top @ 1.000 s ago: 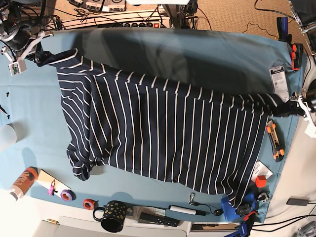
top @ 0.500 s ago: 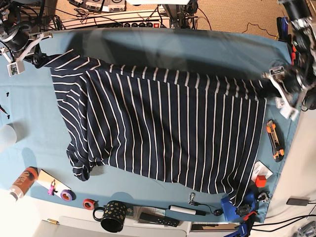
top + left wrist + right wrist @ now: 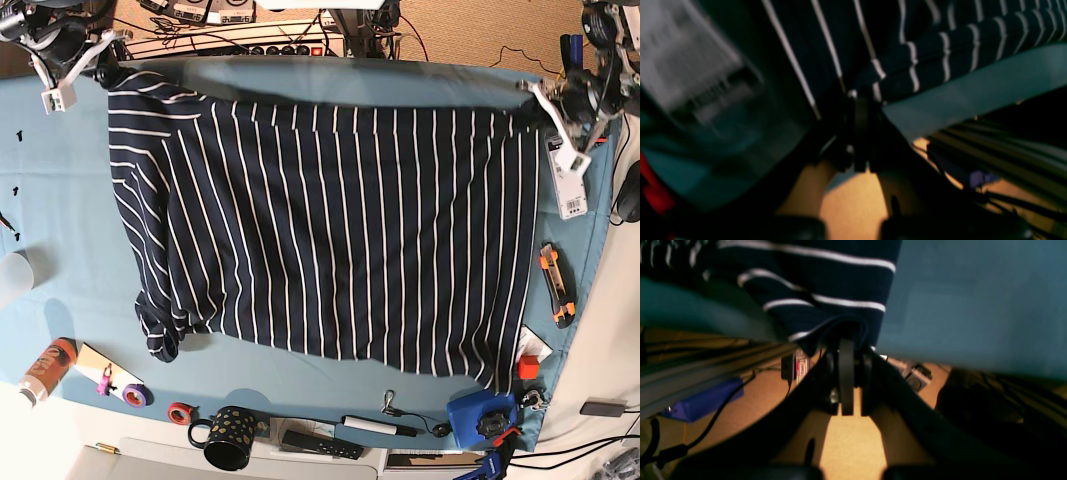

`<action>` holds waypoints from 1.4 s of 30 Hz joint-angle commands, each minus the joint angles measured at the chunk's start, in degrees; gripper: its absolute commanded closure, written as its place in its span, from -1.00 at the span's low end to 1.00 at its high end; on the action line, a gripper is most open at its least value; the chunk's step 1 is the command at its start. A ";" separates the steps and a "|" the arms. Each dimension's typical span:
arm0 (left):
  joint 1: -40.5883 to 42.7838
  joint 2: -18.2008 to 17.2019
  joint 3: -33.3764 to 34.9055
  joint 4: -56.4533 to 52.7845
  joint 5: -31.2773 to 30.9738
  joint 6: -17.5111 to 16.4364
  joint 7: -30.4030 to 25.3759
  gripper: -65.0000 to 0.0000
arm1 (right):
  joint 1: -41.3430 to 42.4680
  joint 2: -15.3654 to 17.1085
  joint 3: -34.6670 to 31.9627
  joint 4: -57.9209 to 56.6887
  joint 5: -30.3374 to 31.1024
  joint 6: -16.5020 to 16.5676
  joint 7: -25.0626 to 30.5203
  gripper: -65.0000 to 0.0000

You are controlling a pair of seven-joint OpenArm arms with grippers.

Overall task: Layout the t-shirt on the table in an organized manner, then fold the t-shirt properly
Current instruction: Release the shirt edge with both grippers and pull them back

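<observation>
The navy white-striped t-shirt [image 3: 330, 230] lies spread over the teal table [image 3: 60, 220], its far edge pulled straight between both arms. At the far right corner of the base view my left gripper [image 3: 540, 108] is shut on the shirt's corner. The left wrist view shows its fingertips [image 3: 862, 96] pinching bunched striped fabric [image 3: 940, 56]. My right gripper [image 3: 100, 72] is shut on the opposite corner at the far left. In the right wrist view it [image 3: 846, 340] clamps a fold of the t-shirt [image 3: 826, 290]. The near left part of the shirt is crumpled.
Along the near edge stand a black mug [image 3: 232, 437], tape rolls [image 3: 180, 411], an orange bottle [image 3: 45, 368] and a blue object [image 3: 478, 418]. A box cutter [image 3: 556, 285] and a white labelled packet [image 3: 567, 180] lie at the right edge. Cables run behind the table.
Both grippers have carried the shirt's upper edge toward the table's far side, the left gripper much the farther. The fabric has gone from slanted and sagging to straight and flat.
</observation>
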 commanded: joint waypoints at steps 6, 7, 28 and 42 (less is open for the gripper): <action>2.29 -1.03 -0.48 0.83 3.76 -0.48 -2.49 1.00 | -1.97 0.83 0.70 0.68 -1.68 -0.12 0.55 1.00; 2.27 -1.16 -0.48 0.83 4.57 -0.48 -2.64 1.00 | -1.97 0.83 0.70 0.68 -1.46 -0.12 0.55 1.00; 2.12 -3.72 -0.50 0.90 2.10 -0.42 -3.32 -0.01 | -1.95 3.32 1.57 0.81 1.22 -0.12 0.55 0.39; -6.14 -7.02 -9.20 4.24 -6.03 -0.28 -2.80 -0.01 | 9.68 9.81 12.72 -0.68 7.89 -1.90 5.42 0.40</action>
